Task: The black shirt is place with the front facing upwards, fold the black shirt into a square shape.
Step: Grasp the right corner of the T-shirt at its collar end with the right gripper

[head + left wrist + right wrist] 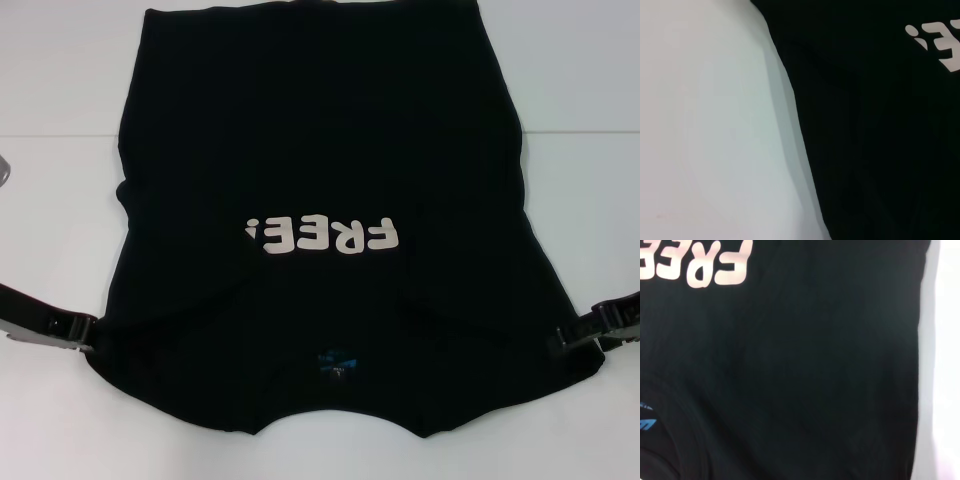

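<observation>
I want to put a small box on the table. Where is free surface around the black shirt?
Bare table lies left of the black shirt, and also at its right and near corners. The middle is covered. The left gripper and right gripper crowd the shirt's near side edges.

Black shirt (pixel 320 200) hem cut off at top edge; both pincer tips lost vs. dark cloth.

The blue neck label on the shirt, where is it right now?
In the head view the blue neck label sits low and central on the black shirt, just below the "FREE!" lettering, between the two grippers.
</observation>
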Available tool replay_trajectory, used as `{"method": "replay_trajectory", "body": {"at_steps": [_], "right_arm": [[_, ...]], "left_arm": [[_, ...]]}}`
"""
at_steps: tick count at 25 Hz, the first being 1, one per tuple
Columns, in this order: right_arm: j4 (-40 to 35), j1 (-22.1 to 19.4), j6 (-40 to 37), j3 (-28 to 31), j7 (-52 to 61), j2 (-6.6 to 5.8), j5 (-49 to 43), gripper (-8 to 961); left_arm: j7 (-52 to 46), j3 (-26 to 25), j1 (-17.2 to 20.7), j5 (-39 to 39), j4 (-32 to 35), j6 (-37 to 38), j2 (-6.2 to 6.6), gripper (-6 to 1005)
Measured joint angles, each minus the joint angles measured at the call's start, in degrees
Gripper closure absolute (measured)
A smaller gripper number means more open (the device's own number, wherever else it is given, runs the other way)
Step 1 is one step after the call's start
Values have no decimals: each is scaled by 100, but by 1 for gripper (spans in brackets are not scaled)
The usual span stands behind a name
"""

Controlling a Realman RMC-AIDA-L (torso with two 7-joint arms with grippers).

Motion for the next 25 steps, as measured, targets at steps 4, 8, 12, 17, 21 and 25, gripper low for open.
{"method": "replay_trajectory", "body": {"at_steps": [4,8,12,17,21,25], "right_arm": [[85,27,18,-6,-12,3,0,26],[135,48,23,-6,-40,3,0,25],[137,58,25,-5,-43,2,0,25],[137,66,24,-12,-48,2,0,25],[137,68,23,-87,-35,2,0,25],[137,67,45,-236,43,10,-1,25]], "left_arm": [[-1,-5,-8,0,0,-6,8,973],[-2,-25,-9,0,0,-8,14,973],[-4,-52,-17,0,0,-8,19,973],[-4,-53,-18,0,0,-8,19,973],[-4,-53,-18,0,0,-8,20,974],[-4,-53,-18,0,0,-7,20,974]]}}
